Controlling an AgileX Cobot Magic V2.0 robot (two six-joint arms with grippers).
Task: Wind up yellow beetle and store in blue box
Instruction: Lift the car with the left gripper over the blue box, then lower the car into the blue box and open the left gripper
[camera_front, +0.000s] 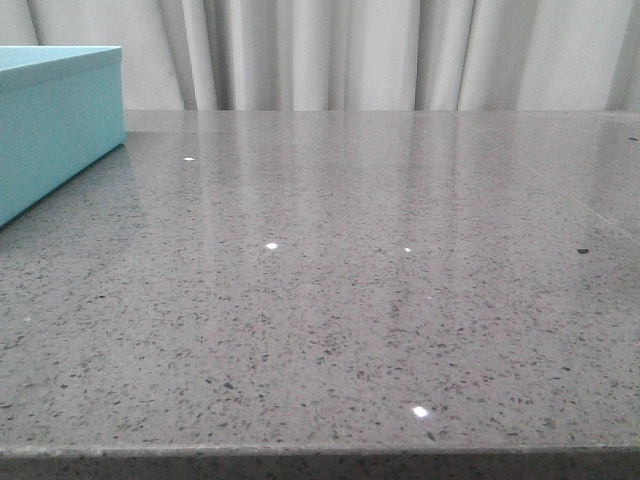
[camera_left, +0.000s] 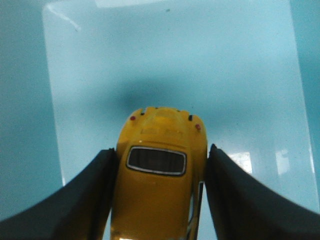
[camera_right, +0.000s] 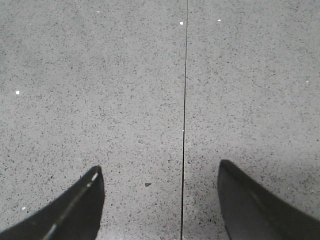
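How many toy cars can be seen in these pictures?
1. The yellow beetle is between the fingers of the left gripper, over the pale inside of the blue box. The front and right wrist views show no car; the box could hide others.

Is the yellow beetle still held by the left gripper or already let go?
Held. In the left wrist view both fingers of the left gripper press the yellow beetle, over the pale inside of the blue box.

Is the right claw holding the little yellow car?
No, the right claw is open over bare grey table; the yellow beetle sits between the left claw's fingers.
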